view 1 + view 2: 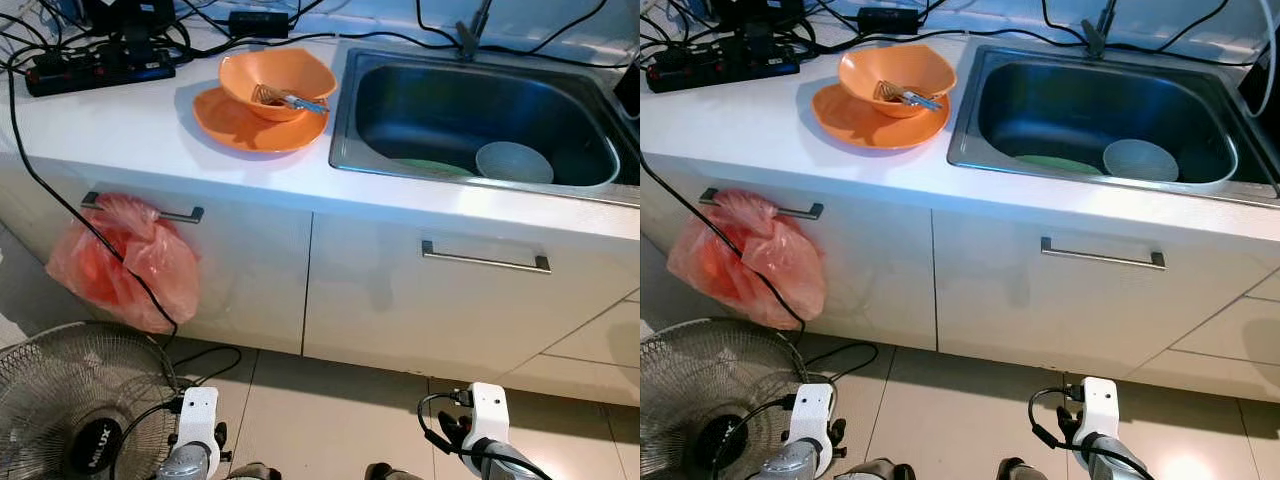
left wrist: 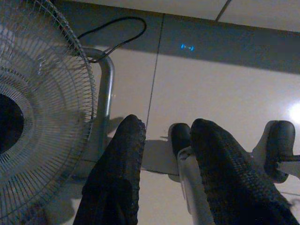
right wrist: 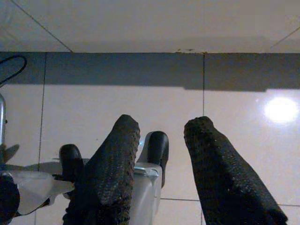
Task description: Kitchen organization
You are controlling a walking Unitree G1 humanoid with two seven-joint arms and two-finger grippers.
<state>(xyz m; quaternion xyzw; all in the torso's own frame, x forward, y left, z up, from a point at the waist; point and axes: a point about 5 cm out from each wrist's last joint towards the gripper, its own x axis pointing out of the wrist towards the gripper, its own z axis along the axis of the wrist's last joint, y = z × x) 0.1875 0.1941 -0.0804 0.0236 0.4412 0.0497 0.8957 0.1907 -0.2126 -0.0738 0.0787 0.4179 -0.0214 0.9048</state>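
Head views: orange bowl [image 1: 280, 82] holding cutlery [image 1: 290, 99], stacked on orange plate [image 1: 250, 125] on white worktop [image 1: 150, 135], just beside sink [image 1: 480, 115]. Grey bowl [image 1: 513, 162] and green plate [image 1: 430, 167] inside sink. Red bag [image 1: 125, 262] hanging from drawer handle below worktop. Fan [image 1: 75, 410] on floor.

Left wrist view: left gripper [image 2: 164, 140] spread apart, holding nothing, over floor tiles near fan.

Right wrist view: right gripper [image 3: 161, 138] likewise parted, holding nothing, above floor.

Parted left hand [image 2: 164, 140] beside fan [image 2: 42, 117]
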